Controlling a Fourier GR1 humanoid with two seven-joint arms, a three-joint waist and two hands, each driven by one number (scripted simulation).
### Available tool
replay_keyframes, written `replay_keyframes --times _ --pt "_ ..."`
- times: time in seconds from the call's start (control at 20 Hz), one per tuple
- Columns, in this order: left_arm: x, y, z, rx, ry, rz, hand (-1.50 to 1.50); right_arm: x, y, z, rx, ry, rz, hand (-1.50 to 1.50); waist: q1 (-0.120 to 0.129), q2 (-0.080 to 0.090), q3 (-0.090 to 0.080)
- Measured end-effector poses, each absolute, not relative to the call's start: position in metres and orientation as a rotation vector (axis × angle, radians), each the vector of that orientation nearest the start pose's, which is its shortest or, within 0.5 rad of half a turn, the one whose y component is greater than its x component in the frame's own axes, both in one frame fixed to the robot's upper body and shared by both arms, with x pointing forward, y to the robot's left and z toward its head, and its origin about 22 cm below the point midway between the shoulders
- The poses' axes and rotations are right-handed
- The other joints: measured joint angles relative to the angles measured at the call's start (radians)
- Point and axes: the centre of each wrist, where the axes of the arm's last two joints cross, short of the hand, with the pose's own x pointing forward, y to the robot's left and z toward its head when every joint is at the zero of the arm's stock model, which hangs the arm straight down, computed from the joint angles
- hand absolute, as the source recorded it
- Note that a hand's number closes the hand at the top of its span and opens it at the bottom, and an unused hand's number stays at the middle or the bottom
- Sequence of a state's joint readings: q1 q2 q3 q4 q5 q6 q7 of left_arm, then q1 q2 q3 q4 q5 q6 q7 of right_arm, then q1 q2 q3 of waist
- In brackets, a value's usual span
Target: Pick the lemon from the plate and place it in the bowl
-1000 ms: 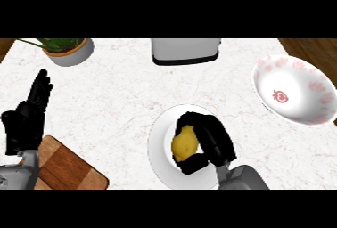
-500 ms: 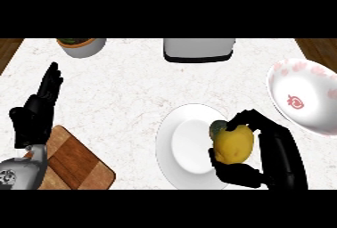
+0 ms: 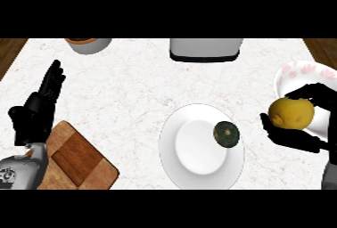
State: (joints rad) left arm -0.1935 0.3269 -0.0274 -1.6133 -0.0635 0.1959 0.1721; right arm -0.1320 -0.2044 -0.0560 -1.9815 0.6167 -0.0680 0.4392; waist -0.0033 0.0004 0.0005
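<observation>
My right hand (image 3: 297, 138) holds the yellow lemon (image 3: 291, 113) with fingers and thumb curled round it, lifted off the white plate (image 3: 197, 156). The lemon hangs at the left rim of the white bowl with pink flowers (image 3: 296, 73), to the right of the plate. A dark green round item (image 3: 226, 134) still lies on the plate's right half. My left hand (image 3: 36, 111) rests open at the left edge, fingers pointing up.
A wooden cutting board (image 3: 76, 156) lies at the lower left beside my left forearm. A grey toaster-like appliance (image 3: 204, 48) stands at the back centre, and a pot (image 3: 88, 43) sits at the back left.
My right hand has lifted the lemon off the plate and carried it right to the bowl's rim. A dark green item on the plate is now uncovered. The left hand stayed put.
</observation>
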Motion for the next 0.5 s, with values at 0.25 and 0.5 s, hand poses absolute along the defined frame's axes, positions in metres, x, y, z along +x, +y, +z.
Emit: replay_keyframes --times 0.25,0.5 --pt "0.288 0.267 0.082 0.388 -1.651 -0.165 0.0 0.274 -0.308 0.128 -0.972 -1.627 0.244 1.5 0.008 0.003 0.0" --pt "0.289 0.262 0.078 0.392 -1.656 -0.174 0.0 0.291 -0.356 0.104 -1.15 -1.562 0.297 1.5 0.015 0.006 0.001"
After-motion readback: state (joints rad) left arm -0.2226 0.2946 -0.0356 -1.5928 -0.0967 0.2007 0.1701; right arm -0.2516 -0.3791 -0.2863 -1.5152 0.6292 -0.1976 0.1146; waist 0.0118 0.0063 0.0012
